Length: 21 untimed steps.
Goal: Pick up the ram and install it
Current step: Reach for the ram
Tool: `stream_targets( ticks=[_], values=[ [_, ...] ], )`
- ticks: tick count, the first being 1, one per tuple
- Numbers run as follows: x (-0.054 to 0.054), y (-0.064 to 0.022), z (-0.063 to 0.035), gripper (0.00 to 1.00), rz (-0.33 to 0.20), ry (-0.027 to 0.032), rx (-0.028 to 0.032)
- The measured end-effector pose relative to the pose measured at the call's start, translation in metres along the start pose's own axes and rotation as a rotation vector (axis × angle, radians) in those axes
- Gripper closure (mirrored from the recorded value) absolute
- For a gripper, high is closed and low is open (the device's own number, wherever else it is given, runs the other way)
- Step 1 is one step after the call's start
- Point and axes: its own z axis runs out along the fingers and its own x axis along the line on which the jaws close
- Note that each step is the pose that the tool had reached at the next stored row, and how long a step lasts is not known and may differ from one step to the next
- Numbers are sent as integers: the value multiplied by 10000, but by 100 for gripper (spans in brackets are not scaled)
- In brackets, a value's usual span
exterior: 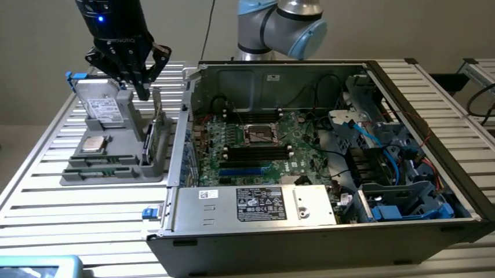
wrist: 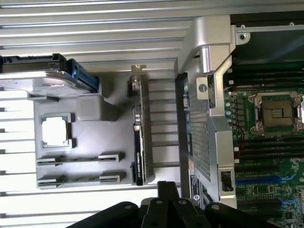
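Observation:
Two ram sticks (exterior: 97,163) stand on edge in the slots of a grey tray (exterior: 116,177) on the exterior view's left; in the wrist view the ram sticks (wrist: 78,159) appear as thin strips. My gripper (exterior: 144,91) hangs above the tray's right edge, toward the near end, well above the ram. Its fingers are shut with nothing between them. In the wrist view the gripper (wrist: 167,190) points at the gap between the tray and the case wall. The motherboard (exterior: 267,147) lies in the open computer case, with dark memory slots (exterior: 251,152) beside the processor socket (exterior: 261,134).
The tray also holds a silver processor chip (exterior: 94,144) and an upright expansion card (exterior: 159,136). The case's metal wall (exterior: 184,124) rises right next to the tray. Cables and drive cages (exterior: 395,168) crowd the case on the exterior view's right. A slatted table (exterior: 77,214) carries everything.

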Motion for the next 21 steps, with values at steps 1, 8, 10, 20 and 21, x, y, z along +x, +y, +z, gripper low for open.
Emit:
stream_targets(
  ticks=[1,8,10,20,21],
  values=[
    [38,-4,13,89,0,2,4],
    [258,-22,75,89,-14,60,110],
    [292,-25,89,89,-29,90,145],
    [333,-40,137,89,-357,350,230],
    [343,-42,144,89,-392,363,233]
  ],
)
